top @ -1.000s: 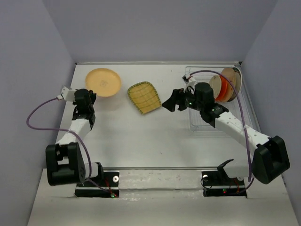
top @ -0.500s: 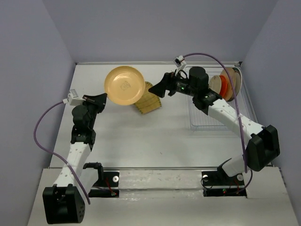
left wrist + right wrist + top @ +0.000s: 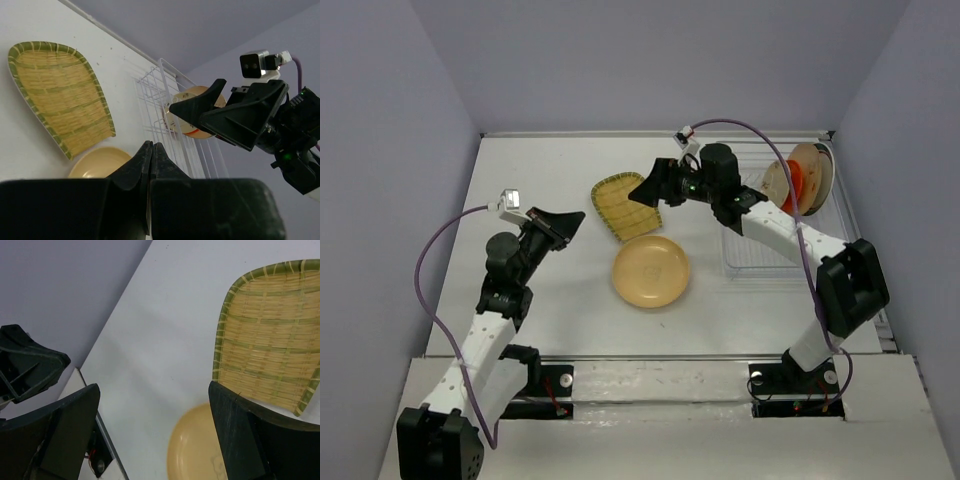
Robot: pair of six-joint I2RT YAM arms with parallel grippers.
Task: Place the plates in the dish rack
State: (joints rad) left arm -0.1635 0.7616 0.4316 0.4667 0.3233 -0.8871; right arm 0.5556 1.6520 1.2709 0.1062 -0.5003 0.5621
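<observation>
Pale lavender walls (image 3: 410,120) box in a white counter (image 3: 550,300), and I've got both arms reaching up over it. The dish rack (image 3: 760,258) sits at the right of the overhead frame, a silver wire basket. At its far end stand four upright plates: a pale peach disc (image 3: 777,180), an orange-red one (image 3: 798,188), a beige one (image 3: 814,165) and another behind. Out on the counter, the squarish yellow-green woven plate (image 3: 624,208) lies flat at upper centre. A round peach plate (image 3: 650,271) lies face up just below it, near the middle of the frame. Their rims are close, and I can't tell whether they touch. My right gripper (image 3: 646,187) hangs over the woven plate's upper right edge, jaws spread wide with nothing between them. On the right wrist camera the woven plate (image 3: 272,335) fills the upper right and the peach rim (image 3: 192,450) peeks in at the bottom. My left gripper (image 3: 572,218) sits raised at centre left of the overhead view, pointing toward the plates. Its fingers (image 3: 142,165) are pressed together on nothing, well apart from both dishes. From that wrist I see the rack's wires (image 3: 150,95) running back behind the right arm.
</observation>
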